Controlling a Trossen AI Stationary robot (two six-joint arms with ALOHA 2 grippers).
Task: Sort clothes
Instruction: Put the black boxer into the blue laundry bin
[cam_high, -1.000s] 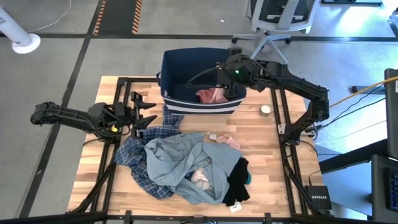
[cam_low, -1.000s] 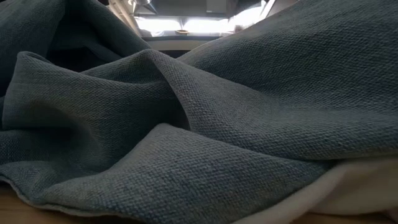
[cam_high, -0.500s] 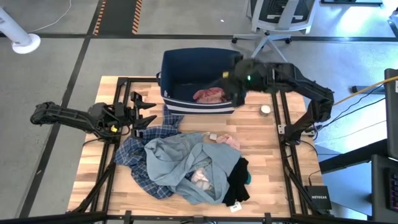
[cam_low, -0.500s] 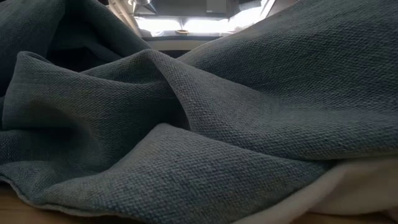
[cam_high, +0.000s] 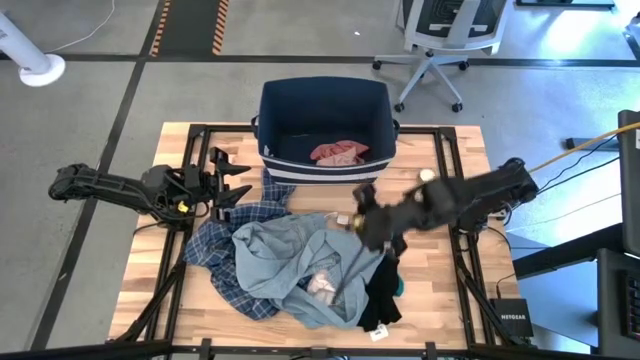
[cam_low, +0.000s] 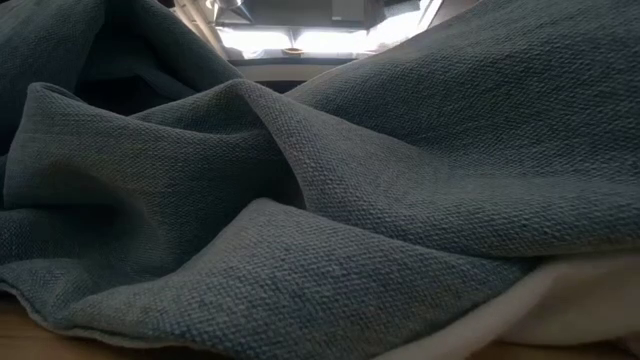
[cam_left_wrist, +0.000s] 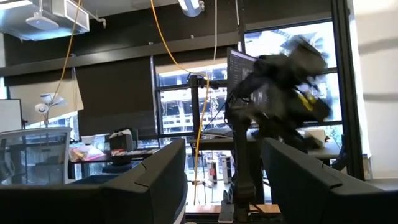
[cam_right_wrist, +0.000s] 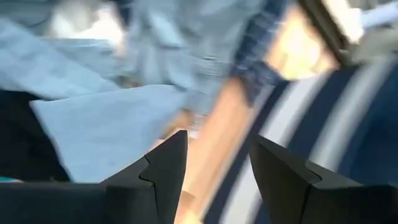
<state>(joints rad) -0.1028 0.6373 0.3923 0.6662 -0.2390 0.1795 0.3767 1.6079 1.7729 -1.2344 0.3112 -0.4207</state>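
Note:
The clothes lie in a pile at the table's middle and near side. The pile holds a large light grey-blue garment, which also fills the low view, a blue-and-white plaid shirt, a pink piece and a black piece. Another pink piece lies inside the navy striped bin at the far side. My right gripper hovers open and empty over the pile's right part, near the pink piece; its open fingers show in the right wrist view. My left gripper waits open at the table's left.
A small white round object lies on the table to the right of the bin. A black metal frame runs along the table's sides. Bare wood shows at the table's far right and near left corners.
My right gripper has swung from above the bin toward the table's near edge and down, and now hangs over the pile's right part. The pink piece stays lying in the bin. The pile has not moved.

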